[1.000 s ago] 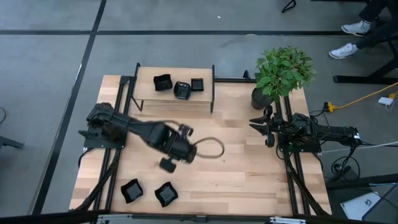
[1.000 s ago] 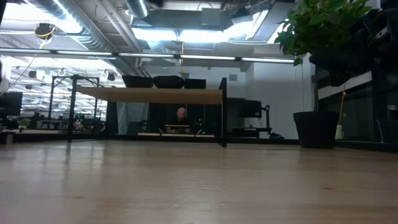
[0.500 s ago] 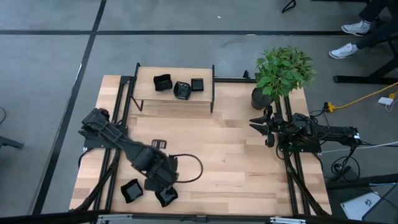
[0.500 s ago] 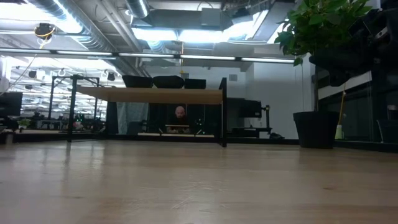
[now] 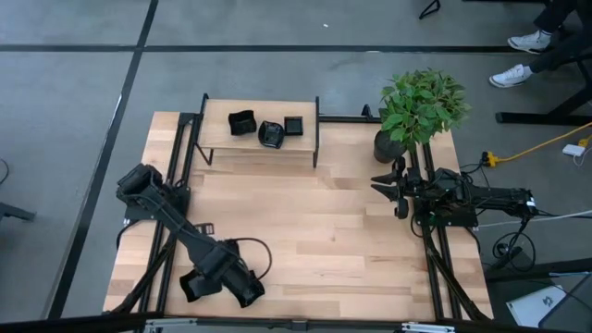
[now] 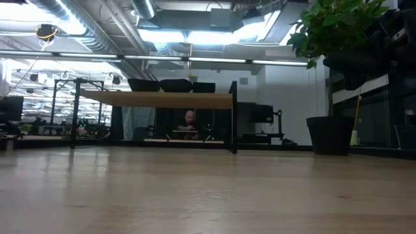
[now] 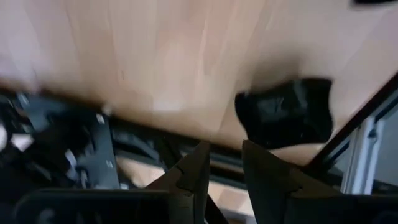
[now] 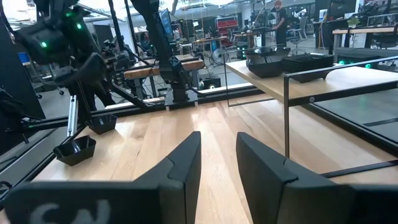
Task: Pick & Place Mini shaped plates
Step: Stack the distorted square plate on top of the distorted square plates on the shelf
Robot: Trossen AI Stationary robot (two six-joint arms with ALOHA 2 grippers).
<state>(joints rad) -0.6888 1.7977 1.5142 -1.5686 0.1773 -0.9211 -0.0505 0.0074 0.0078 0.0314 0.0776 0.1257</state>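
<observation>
Two small black plates lie flat near the table's near-left edge point(image 5: 191, 285), point(image 5: 253, 296); the right wrist view shows both point(image 8: 74, 149), point(image 8: 102, 123). My left gripper point(image 5: 237, 283) hovers between and over them, partly hiding the right one. In its wrist view the fingers point(image 7: 224, 163) are open with nothing between them, and one plate point(image 7: 286, 112) lies ahead of the fingertips, apart. Three more plates point(image 5: 269, 129) sit on the wooden shelf at the far side, also seen on its top point(image 6: 175, 84). My right gripper point(image 5: 398, 190) waits open at the right edge point(image 8: 219, 155).
The shelf point(image 5: 215, 148) stands on black metal legs at the table's far side. A potted plant point(image 5: 421, 106) stands at the far right corner, its dark pot point(image 6: 330, 135) on the table. The black frame rail point(image 7: 367, 118) runs along the near-left edge. A person sits beyond the table point(image 6: 189, 120).
My left arm has swung from the table's middle toward the near-left edge and dropped over the two plates there, turning as it went. The plates have stayed where they were. The right arm has kept still.
</observation>
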